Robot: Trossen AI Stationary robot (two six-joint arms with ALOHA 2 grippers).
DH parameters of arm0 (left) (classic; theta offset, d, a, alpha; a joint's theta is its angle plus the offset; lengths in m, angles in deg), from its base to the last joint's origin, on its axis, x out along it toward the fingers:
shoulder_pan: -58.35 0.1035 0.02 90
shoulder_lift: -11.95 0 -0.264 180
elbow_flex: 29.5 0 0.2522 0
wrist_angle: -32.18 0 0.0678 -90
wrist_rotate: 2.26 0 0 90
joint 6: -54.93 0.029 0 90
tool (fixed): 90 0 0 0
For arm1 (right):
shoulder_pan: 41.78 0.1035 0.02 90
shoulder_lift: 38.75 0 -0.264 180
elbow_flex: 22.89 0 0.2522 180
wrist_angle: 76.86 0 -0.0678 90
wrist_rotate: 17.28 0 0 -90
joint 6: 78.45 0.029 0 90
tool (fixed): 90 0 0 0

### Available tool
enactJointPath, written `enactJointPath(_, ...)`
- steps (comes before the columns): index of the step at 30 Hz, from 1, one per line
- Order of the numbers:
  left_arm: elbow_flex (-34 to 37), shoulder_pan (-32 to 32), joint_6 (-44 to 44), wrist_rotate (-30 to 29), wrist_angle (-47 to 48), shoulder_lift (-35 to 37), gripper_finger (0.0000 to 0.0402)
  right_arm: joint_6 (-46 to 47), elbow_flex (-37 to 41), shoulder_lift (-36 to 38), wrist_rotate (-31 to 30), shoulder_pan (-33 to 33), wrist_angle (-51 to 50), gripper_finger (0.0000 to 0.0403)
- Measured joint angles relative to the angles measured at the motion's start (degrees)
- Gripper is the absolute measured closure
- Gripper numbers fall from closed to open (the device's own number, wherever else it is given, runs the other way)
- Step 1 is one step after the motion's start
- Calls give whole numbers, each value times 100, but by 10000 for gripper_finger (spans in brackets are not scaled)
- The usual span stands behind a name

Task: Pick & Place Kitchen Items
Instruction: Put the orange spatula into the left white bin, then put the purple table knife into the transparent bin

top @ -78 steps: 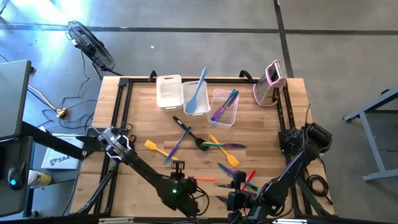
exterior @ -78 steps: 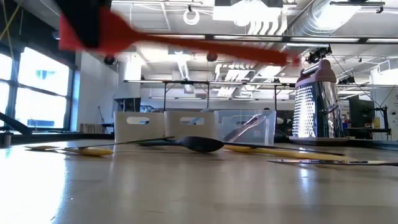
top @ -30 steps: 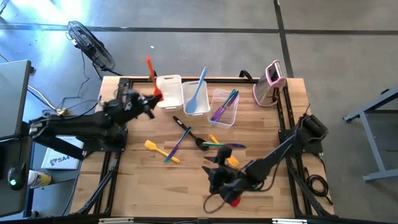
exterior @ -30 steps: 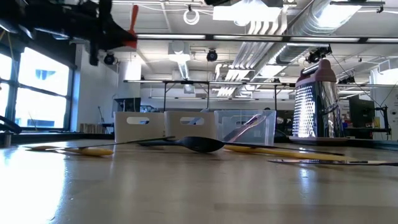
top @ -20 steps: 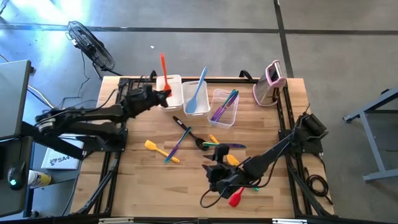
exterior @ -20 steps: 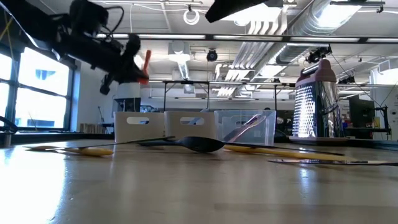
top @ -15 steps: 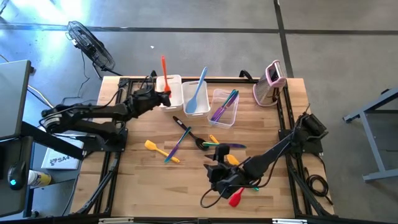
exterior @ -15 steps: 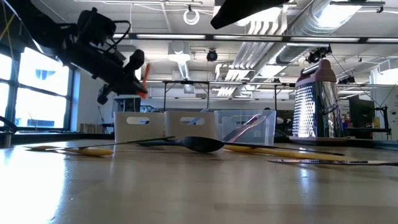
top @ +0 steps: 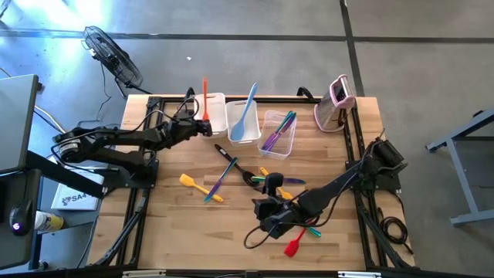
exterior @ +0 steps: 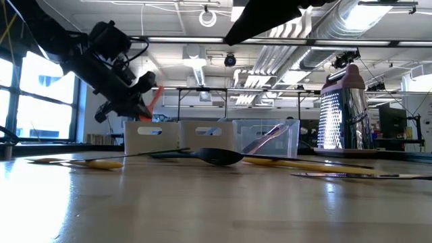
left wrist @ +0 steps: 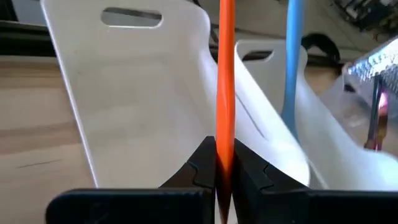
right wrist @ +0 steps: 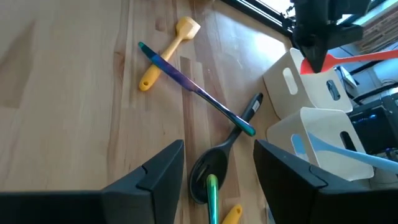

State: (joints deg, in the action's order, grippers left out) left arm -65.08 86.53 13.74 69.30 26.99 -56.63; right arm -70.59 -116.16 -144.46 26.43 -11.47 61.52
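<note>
1. three plastic tubs point(top: 245, 122) stand in a row at the far edge of the desk point(top: 170, 224); the middle one holds a light blue spatula point(top: 245, 114), the clear one a few purple and teal utensils point(top: 279, 129).
2. on the bare wood lie a yellow spatula point(top: 193, 184), a purple-and-teal one point(top: 221, 177), a black spoon point(top: 235, 164) and a red spatula point(top: 295, 245) near the front edge.
3. a pink-and-white grater point(top: 336, 101) stands upright at the far right corner.
4. the desk is pale wood on a black frame; beyond it is an open hall with ceiling ducts and windows.
5. the left gripper point(top: 202, 126) has its fingers point(left wrist: 202, 167) clenched on an orange spatula point(top: 205, 94), upright over the white tub on the left.
6. the right gripper point(top: 266, 210) hovers over the middle of the desk, fingers point(right wrist: 155, 168) released and holding nothing.
7. a moment ago the left gripper sat slightly short of that tub; it has since edged closer.
</note>
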Motion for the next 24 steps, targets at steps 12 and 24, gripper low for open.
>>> enactJointPath(12, 0, -4, 19, 382, 222, 0, 339, 243, 0, -2, 191, 3, -13, 215)
enactJointPath(24, 0, -6, 19, 736, 248, 30, 333, 306, 0, -2, 192, 5, -18, 215)
